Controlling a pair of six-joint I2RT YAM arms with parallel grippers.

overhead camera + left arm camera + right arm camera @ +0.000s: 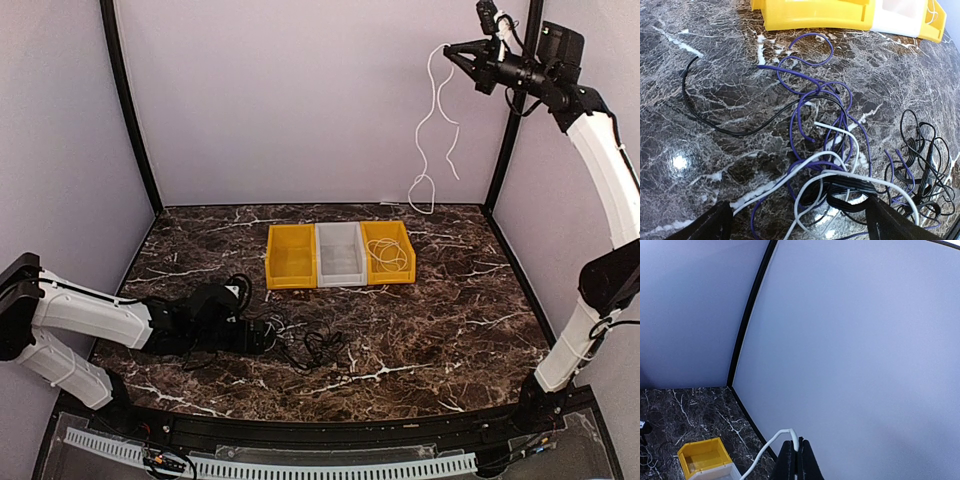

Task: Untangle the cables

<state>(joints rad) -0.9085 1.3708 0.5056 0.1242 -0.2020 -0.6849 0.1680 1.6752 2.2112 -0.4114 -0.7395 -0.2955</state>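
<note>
A tangle of cables (835, 165) lies on the marble table: black, purple-looking and white strands crossing one another, with a tighter black bundle (922, 165) to its right. From above the same tangle (312, 346) looks dark. My left gripper (800, 227) is low over it and open, its fingers (715, 225) on either side of the strands and nothing clamped. My right gripper (448, 49) is raised high at the back right, shut on a white cable (432, 120) that dangles in loose waves. In the right wrist view the white cable (771, 442) bends out of the shut right gripper (800, 449).
Three bins stand in a row mid-table: a yellow bin (289, 270), a white bin (340, 273) and a yellow bin (390, 274) holding a coil of white cord (392, 253). A loose black strand (705, 107) curves off to the left. Walls close the back and sides.
</note>
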